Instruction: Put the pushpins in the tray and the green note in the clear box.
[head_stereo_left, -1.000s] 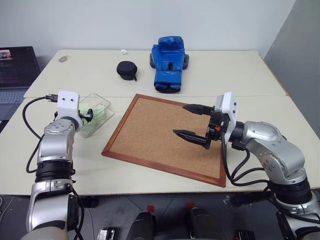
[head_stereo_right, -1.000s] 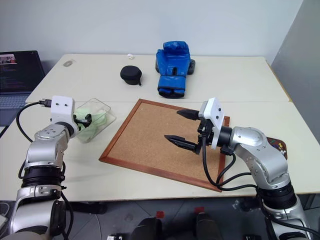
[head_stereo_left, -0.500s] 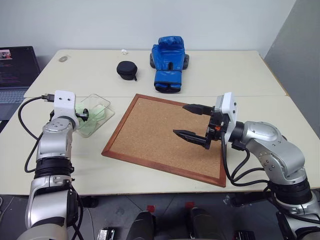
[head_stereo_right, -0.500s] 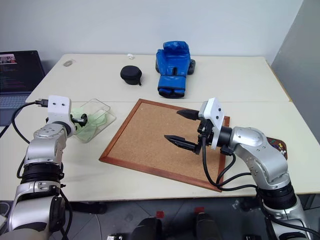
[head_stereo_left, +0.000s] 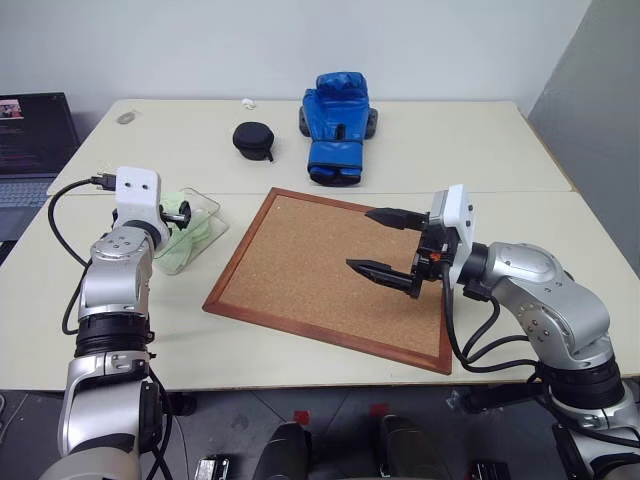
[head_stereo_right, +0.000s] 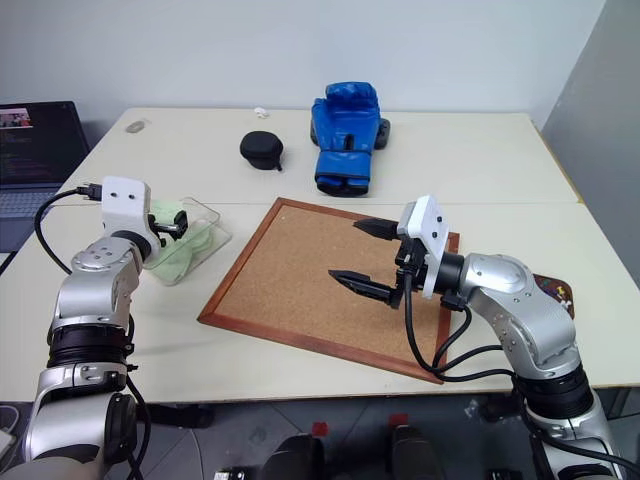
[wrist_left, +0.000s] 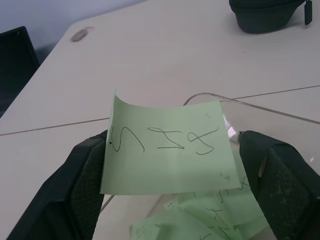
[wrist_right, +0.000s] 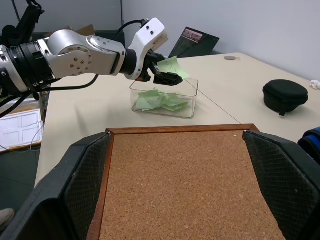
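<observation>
A pale green note (wrist_left: 167, 147) with handwriting stands upright between the fingers of my left gripper (head_stereo_left: 180, 216). Its one edge lies against a finger (wrist_left: 87, 175), and a small gap shows at the other edge. The jaws stand wide apart, just above the clear box (head_stereo_left: 192, 236). That box holds other crumpled green notes (wrist_right: 160, 99). My right gripper (head_stereo_left: 360, 238) hovers open and empty over the corkboard (head_stereo_left: 300, 270), pointing toward the box. The dark reddish tray (head_stereo_right: 553, 290) peeks out behind my right arm with tiny coloured specks on it. I cannot tell whether those specks are the pushpins.
A blue boxing glove (head_stereo_left: 337, 127) and a round black case (head_stereo_left: 254, 140) lie on the far side of the table. A laptop (head_stereo_left: 30, 140) sits at the far left. The table's front edge runs close below the corkboard.
My left gripper has risen a little and shifted toward the corkboard, with the note still on it. The right arm has not moved.
</observation>
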